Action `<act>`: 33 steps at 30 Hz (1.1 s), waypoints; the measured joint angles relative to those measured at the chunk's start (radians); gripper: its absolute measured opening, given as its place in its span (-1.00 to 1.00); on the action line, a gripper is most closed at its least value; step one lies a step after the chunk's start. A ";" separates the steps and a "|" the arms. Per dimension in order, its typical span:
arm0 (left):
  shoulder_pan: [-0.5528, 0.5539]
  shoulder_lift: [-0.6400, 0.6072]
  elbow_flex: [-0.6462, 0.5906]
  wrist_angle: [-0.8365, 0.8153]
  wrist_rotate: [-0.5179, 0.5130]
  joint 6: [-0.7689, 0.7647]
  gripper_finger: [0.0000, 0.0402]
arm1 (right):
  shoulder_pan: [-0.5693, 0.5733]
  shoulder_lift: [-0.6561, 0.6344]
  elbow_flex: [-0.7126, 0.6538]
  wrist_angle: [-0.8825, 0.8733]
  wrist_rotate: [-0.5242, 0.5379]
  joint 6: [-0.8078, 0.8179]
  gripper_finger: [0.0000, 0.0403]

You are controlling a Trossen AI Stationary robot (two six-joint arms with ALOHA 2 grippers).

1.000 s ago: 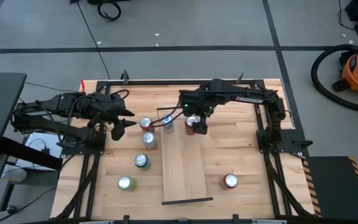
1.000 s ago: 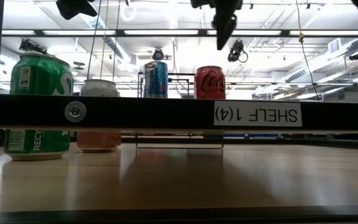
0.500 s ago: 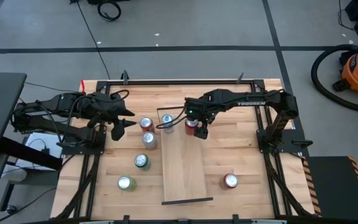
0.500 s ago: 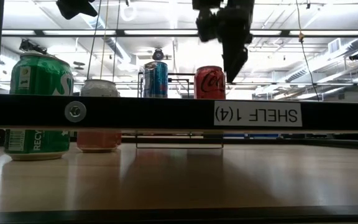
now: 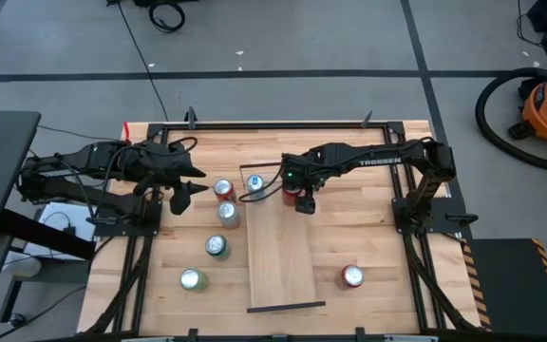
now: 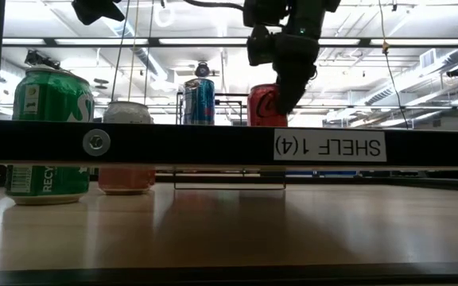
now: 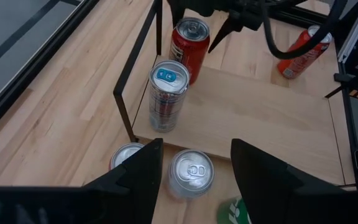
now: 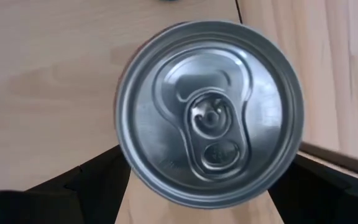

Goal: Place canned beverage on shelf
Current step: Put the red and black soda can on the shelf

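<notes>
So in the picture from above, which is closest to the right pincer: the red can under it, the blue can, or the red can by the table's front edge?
1. Red cola can, directly beneath the right pincer, at the shelf's far end.
2. Blue can, beside it on the shelf.
3. Lone red can, on the table near the front.

Red cola can [image 6: 265,105]: partly covered by dark right gripper [image 6: 281,75]. Green can [image 6: 48,135]: middle hidden behind black labelled bar [image 6: 213,143].
</notes>
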 joint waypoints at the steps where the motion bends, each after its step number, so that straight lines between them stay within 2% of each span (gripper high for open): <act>1: 0.000 0.000 0.000 0.000 0.000 0.000 -0.01 | 0.000 0.000 0.000 0.002 0.001 -0.025 0.72; 10: 0.000 0.000 0.000 0.000 0.000 0.000 -0.01 | -0.002 0.000 0.000 0.013 0.019 -0.237 0.72; 19: 0.000 0.000 0.000 0.000 0.000 -0.016 -0.01 | -0.006 0.000 0.000 0.013 0.039 -0.316 0.72; 22: 0.000 0.000 0.000 0.000 0.000 -0.020 -0.01 | -0.008 0.000 0.000 0.002 0.037 -0.215 0.72; 27: 0.000 0.000 0.000 0.000 0.000 -0.028 -0.01 | -0.009 0.000 0.000 -0.057 -0.030 -0.005 0.72; 33: 0.000 0.000 0.000 0.000 0.000 -0.024 -0.01 | -0.009 0.000 0.000 -0.055 -0.147 0.348 0.72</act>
